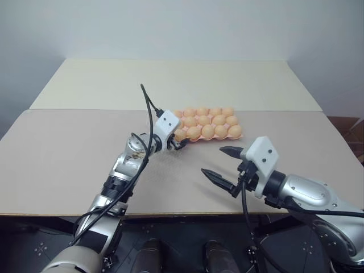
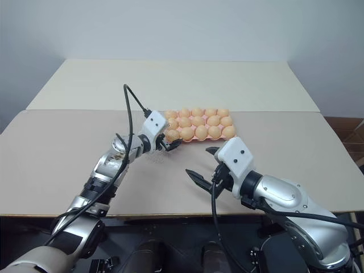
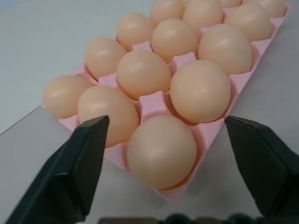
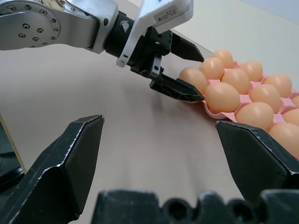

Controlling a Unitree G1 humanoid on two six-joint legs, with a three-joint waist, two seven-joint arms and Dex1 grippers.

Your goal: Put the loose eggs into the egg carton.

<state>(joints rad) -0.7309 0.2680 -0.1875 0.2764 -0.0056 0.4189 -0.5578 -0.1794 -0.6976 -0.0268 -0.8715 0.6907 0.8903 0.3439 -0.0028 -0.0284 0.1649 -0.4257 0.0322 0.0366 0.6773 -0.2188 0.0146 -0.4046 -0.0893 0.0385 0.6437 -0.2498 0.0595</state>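
The pink egg carton [image 1: 219, 138] lies in the middle of the table, and pale orange eggs fill its cups. My left gripper [image 1: 180, 140] is open at the carton's near left corner. In the left wrist view its two fingers stand on either side of the corner egg [image 3: 161, 151], which rests in its cup with a gap to each finger. Every egg in view sits in a cup; no loose eggs are in view. My right gripper [image 1: 212, 160] hovers open over the table in front of the carton, with nothing between its fingers.
The table is two joined tops, a grey-beige one [image 1: 68, 165] near me and a cream one [image 1: 170, 79] behind. A white wall rises at the back. A black cable [image 1: 149, 108] loops above my left wrist.
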